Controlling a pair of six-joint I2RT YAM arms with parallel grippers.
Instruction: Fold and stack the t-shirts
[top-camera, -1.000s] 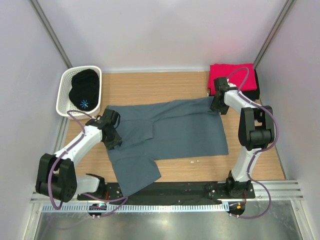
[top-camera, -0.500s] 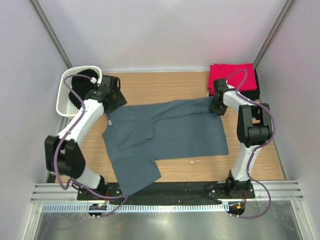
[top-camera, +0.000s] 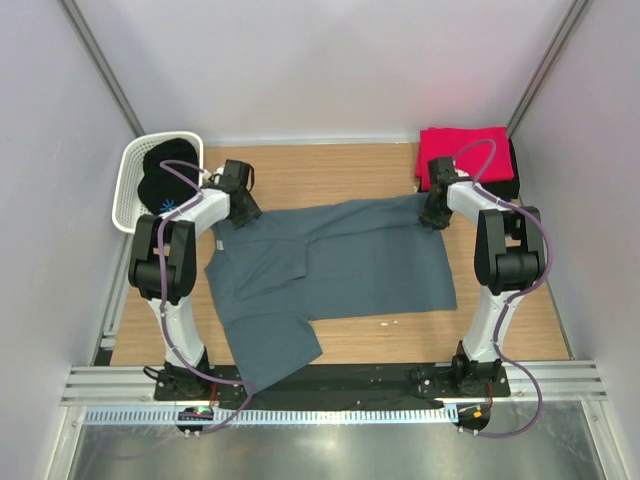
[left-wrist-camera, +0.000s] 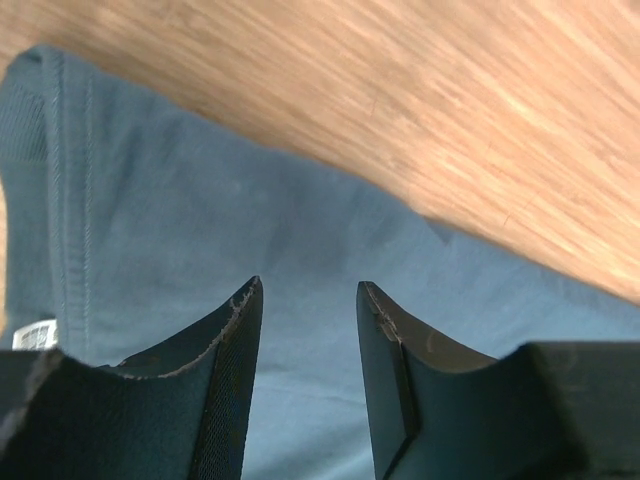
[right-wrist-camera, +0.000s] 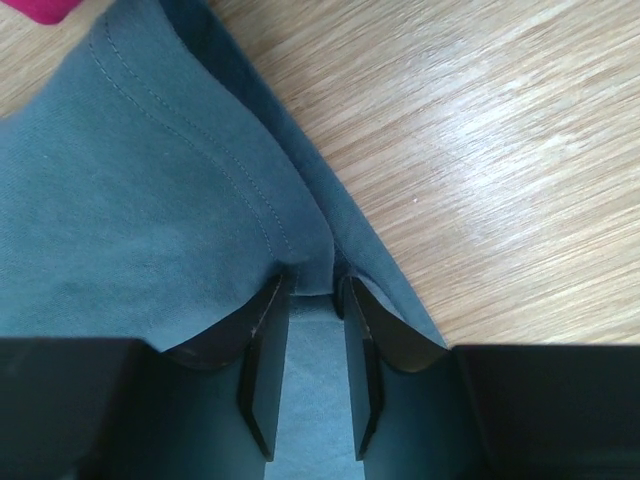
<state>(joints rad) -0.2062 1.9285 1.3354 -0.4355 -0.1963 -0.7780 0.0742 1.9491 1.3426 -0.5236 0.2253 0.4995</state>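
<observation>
A light wooden tabletop (top-camera: 330, 170) stands enclosed by plain pale walls (top-camera: 320, 70) on three sides, evenly lit. Its bare grain shows ahead and to the right of the right gripper (right-wrist-camera: 315, 282) jaws, and well beyond the left gripper (left-wrist-camera: 308, 285) jaws.

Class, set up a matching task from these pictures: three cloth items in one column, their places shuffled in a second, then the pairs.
1. slate blue-grey t-shirt
2. folded bright red t-shirt
3. black cloth with a blue star mark

A. in the white perforated plastic basket
B. far right corner of the wooden table
C. spread across mid-table

Pairs: 1-C, 2-B, 3-A.
</observation>
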